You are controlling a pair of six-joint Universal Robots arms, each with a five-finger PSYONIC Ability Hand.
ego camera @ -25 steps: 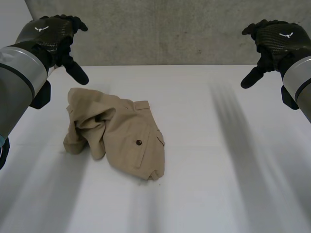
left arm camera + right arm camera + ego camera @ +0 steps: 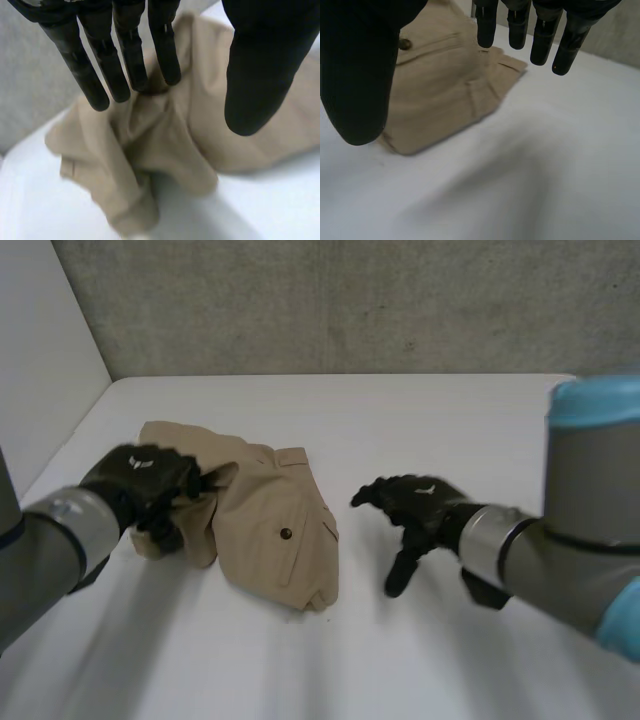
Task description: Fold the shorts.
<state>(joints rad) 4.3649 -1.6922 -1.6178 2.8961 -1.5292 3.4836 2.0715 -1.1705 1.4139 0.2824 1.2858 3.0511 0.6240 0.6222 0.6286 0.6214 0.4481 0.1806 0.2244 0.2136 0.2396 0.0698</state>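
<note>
The tan shorts (image 2: pixel 262 525) lie crumpled on the white table (image 2: pixel 450 650), left of the middle, with a dark button (image 2: pixel 286 533) facing up. My left hand (image 2: pixel 140 483) is over the bunched left part of the shorts. In the left wrist view its fingers (image 2: pixel 122 60) are straight with the thumb held apart, fingertips just at a raised fold of the shorts (image 2: pixel 165 150); nothing is pinched. My right hand (image 2: pixel 418 506) hovers open just right of the shorts. In the right wrist view its fingers (image 2: pixel 540 35) are spread, with the shorts' pocket side (image 2: pixel 445 85) below the thumb.
A grey concrete wall (image 2: pixel 350 300) runs behind the table and a white panel (image 2: pixel 40 370) stands at the left. Bare table stretches to the right and in front of the shorts.
Both hands have dropped from high at the back corners. The left now sits over the shorts' bunched left part, the right beside their right edge. The shorts have not moved.
</note>
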